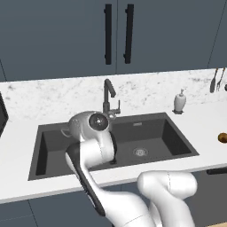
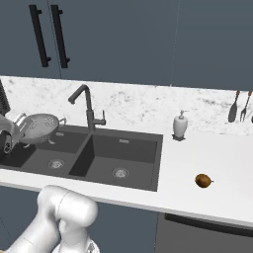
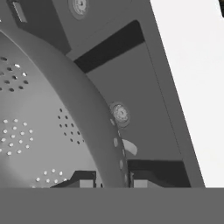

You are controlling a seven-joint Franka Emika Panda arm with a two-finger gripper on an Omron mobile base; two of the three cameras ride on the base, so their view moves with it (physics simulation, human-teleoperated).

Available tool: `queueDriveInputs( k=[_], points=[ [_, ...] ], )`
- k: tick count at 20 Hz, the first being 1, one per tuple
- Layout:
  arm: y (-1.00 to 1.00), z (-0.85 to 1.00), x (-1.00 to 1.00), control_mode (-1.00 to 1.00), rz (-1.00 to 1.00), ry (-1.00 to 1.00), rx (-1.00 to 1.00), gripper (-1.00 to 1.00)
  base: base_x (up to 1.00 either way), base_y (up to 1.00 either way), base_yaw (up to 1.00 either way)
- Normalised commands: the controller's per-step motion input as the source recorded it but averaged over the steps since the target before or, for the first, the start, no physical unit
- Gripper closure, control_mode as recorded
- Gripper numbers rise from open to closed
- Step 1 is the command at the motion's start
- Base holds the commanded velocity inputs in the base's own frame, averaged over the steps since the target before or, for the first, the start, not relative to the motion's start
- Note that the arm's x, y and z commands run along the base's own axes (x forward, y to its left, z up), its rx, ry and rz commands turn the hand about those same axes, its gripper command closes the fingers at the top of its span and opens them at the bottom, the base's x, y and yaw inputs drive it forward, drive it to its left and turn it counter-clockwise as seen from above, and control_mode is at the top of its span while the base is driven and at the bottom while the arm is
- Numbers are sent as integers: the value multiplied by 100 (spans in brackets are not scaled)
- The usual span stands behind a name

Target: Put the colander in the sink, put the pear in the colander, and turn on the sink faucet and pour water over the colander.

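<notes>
Over the sink's [image 2: 148,163] left basin, the tool [image 3: 113,183] is clenched on the colander's [image 2: 42,126] rim; I'd lower it level onto the drain [image 2: 56,163] before letting go.

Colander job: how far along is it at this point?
Done: nothing finished yet. In hand: the gripper is shut on the colander rim, holding it tilted above the sink's left basin, not set down. Left: lower it, fetch the pear from the counter right of the sink, then open the sink faucet; no water runs.
</notes>
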Motion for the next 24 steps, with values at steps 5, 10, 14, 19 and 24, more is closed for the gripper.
queueDriveInputs(
  k=[5, 10, 14, 19, 24],
  points=[
    [12, 4, 40, -100, -6, 25, 4, 100, 0, 0, 0],
    [33, 0, 50, -100, -7, 17, 0, 100, 0, 0, 0],
    [36, -6, 52, -100, -17, 14, 0, 100, 0, 0, 0],
    [25, -7, 30, -100, -29, 11, 4, 100, 0, 0, 0],
    [0, -25, -13, -100, -42, 3, 10, 100, 0, 0, 0]
  ],
)
